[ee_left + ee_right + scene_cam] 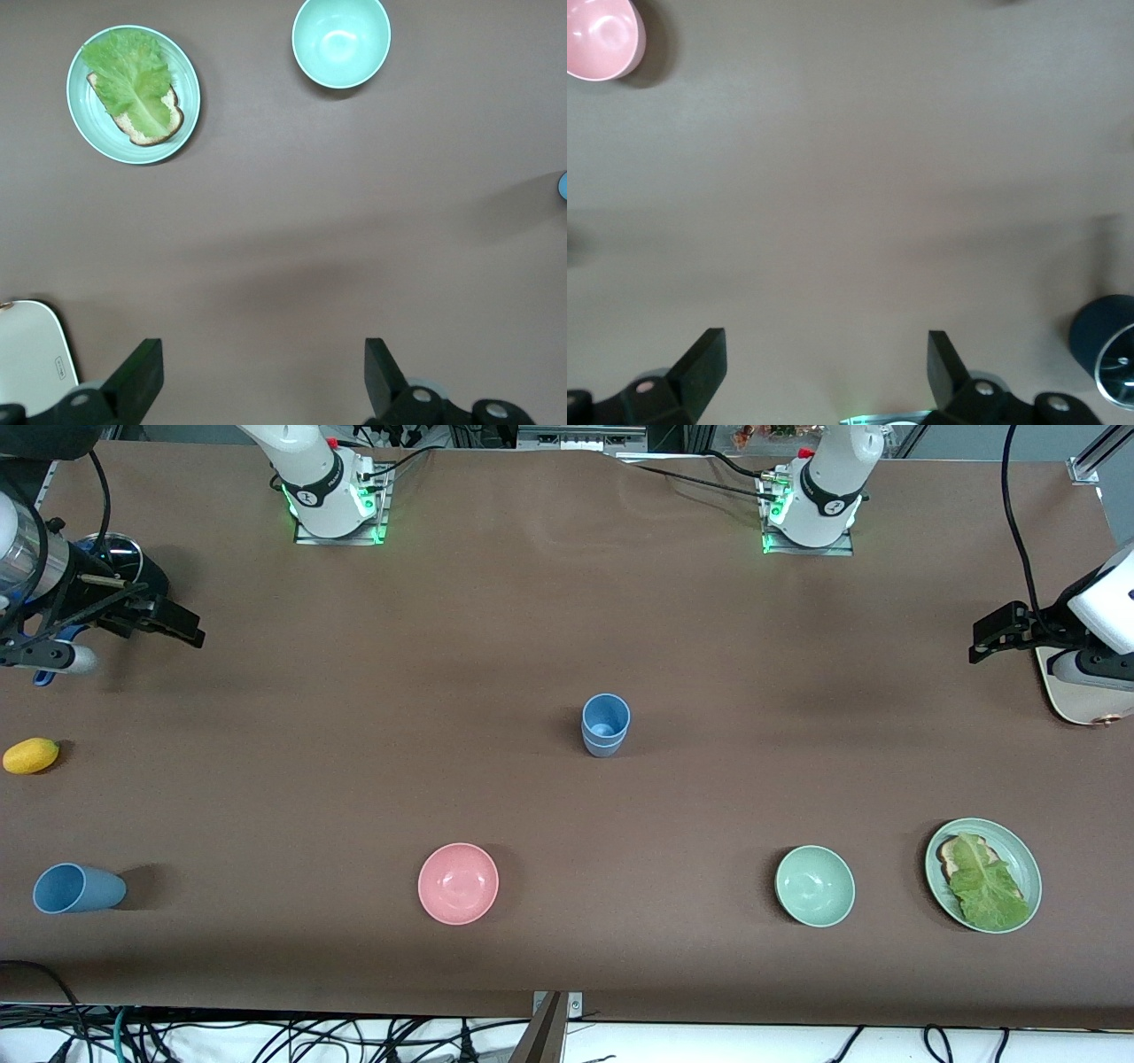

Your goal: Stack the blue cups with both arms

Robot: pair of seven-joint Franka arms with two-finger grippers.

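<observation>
Two blue cups (606,724) stand nested, one inside the other, upright at the middle of the table. A third blue cup (78,888) lies on its side at the right arm's end, near the front edge. My right gripper (177,627) hangs open and empty over the right arm's end of the table; in the right wrist view (824,372) bare table and the edge of a robot arm's base show between its fingers. My left gripper (992,638) hangs open and empty over the left arm's end; in the left wrist view (261,381) bare table lies between its fingers. Both grippers are far from the cups.
Along the front stand a pink bowl (458,883), a pale green bowl (815,886) and a green plate (1019,855) with bread and lettuce. A yellow lemon (31,755) lies at the right arm's end. A white board (1076,700) lies under the left arm.
</observation>
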